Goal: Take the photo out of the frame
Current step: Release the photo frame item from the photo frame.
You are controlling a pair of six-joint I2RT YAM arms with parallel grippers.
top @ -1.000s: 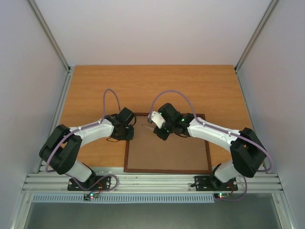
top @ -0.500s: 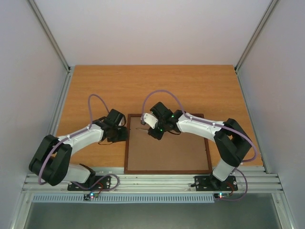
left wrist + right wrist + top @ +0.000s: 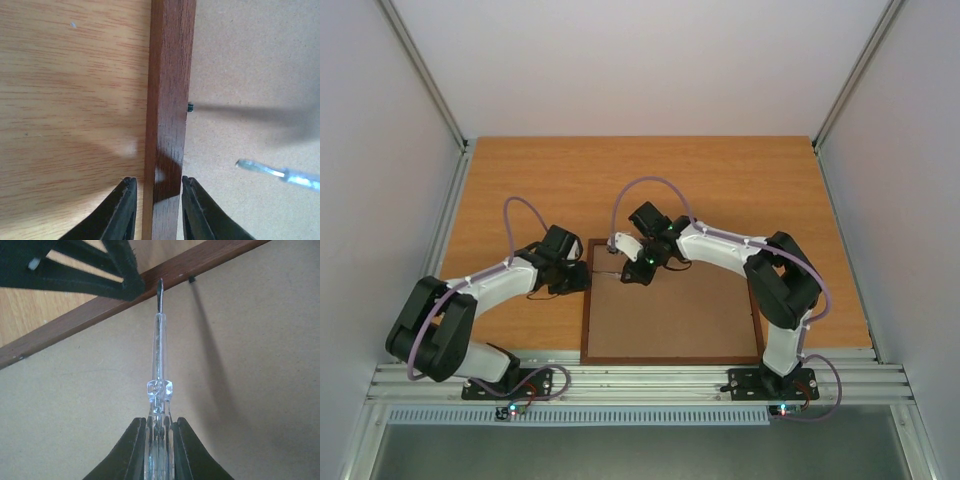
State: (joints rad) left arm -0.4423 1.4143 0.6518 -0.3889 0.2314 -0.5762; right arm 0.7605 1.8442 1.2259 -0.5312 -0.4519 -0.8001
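Observation:
The frame lies face down on the table, showing its brown hardboard back; the photo is hidden under it. My left gripper is open and straddles the frame's left rail near the far corner, one finger on each side, with a thin gap on the outer side. My right gripper is shut on a clear-handled screwdriver. The screwdriver's blade tip hovers short of the rail's inner edge, close to a small black tab.
The orange wooden table stretches behind and beside the frame. The left gripper's black fingers sit just left of the screwdriver tip. The screwdriver lies low over the hardboard. A metal rail borders the near edge.
The right arm has swung left, carrying the screwdriver to the frame's far-left corner. The left gripper turned a little and its jaws widened around the rail.

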